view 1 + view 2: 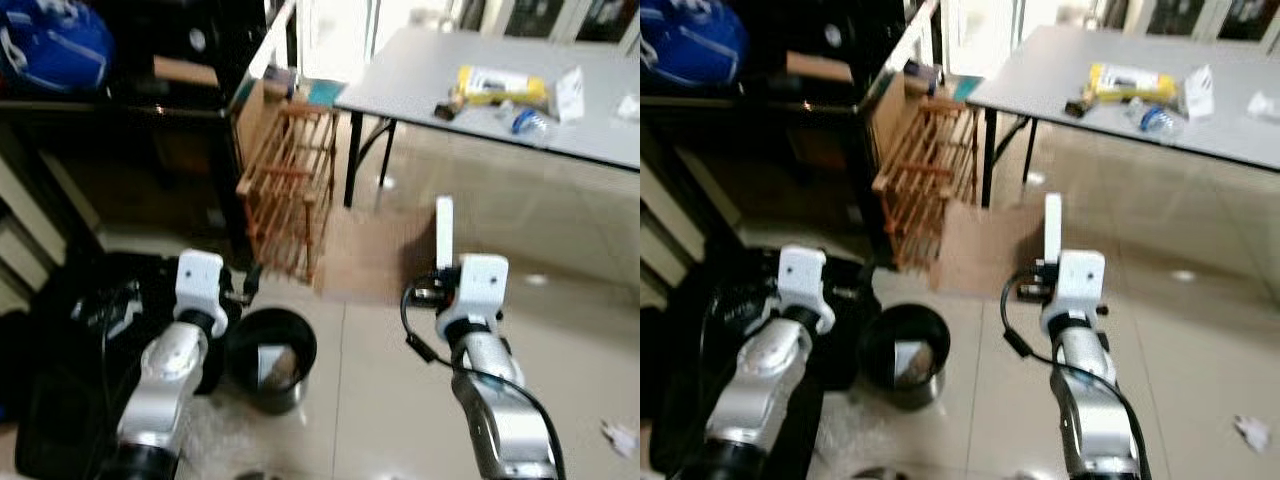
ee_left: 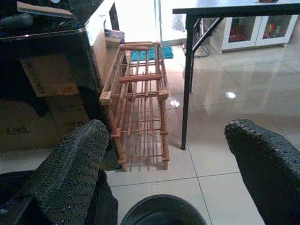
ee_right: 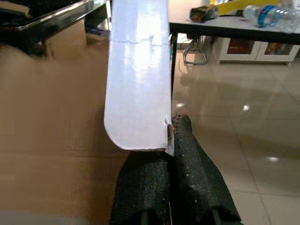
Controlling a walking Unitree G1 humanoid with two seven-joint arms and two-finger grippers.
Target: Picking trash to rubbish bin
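While clamped tight on a brown cardboard piece with a white flap, right end effector (image 3: 171, 140) held up right of the black bin (image 1: 270, 358). Left end effector (image 2: 164, 154) spread wide, empty, above bin. Inside, possibly paper already. Remaining: drop cardboard; crumpled scrap (image 1: 620, 436) on floor.

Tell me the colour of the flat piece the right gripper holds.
Brown cardboard with a white flap, clearest in the right wrist view.
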